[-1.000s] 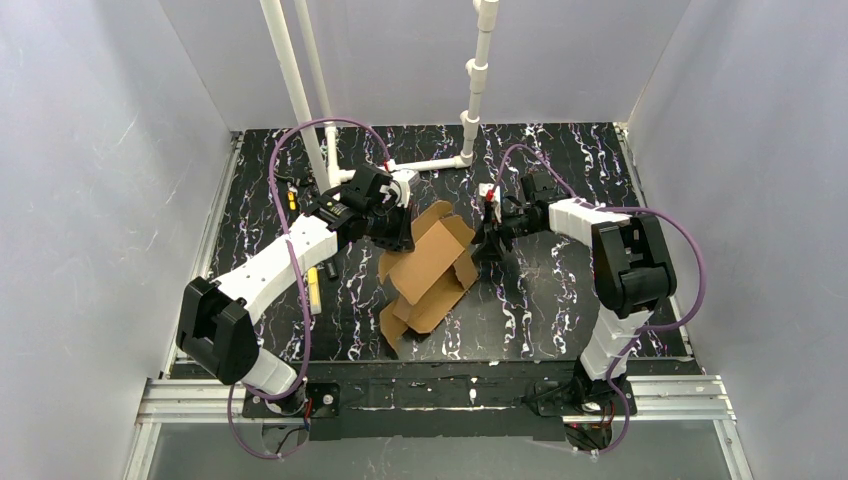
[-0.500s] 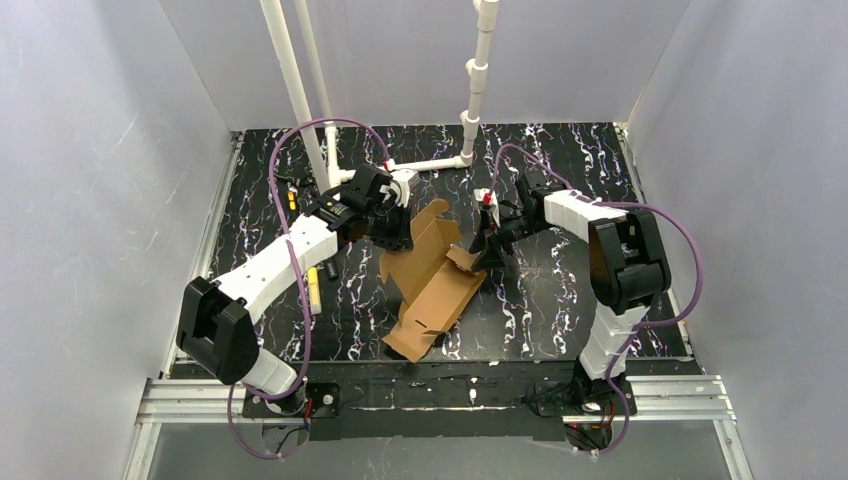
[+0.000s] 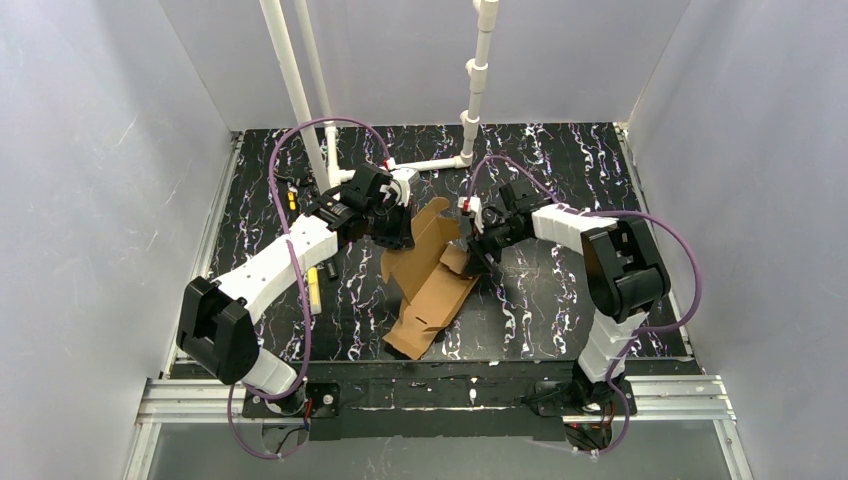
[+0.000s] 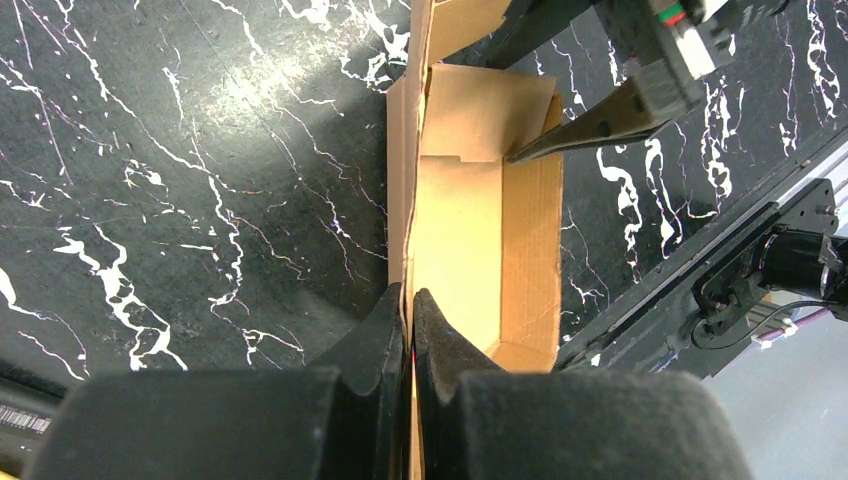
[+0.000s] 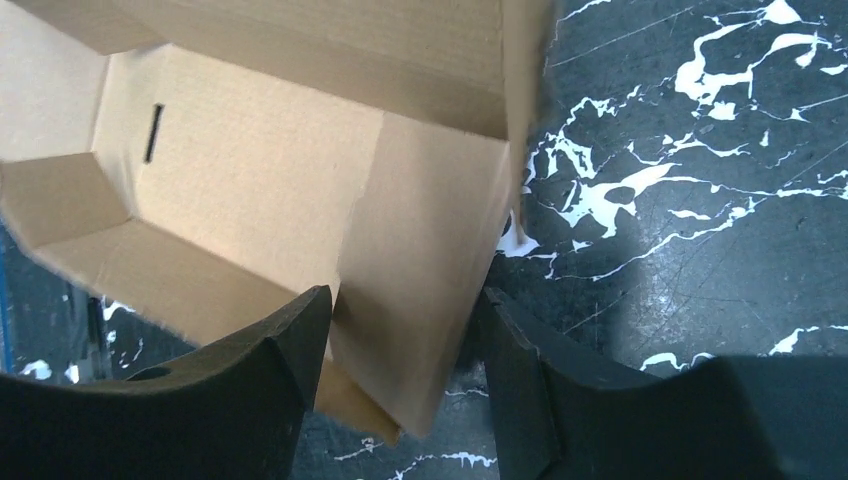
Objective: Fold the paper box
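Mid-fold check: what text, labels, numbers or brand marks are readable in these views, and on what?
No text can be read.
Paper box: plain brown, no print.
Striped sticker, lower left of the left wrist view: too blurred to read.
Red and green tag, same view, top edge: no letters legible.

paper box (image 3: 432, 285) on table (image 3: 560, 300), between left arm (image 3: 290, 250) and right arm (image 3: 570, 220)
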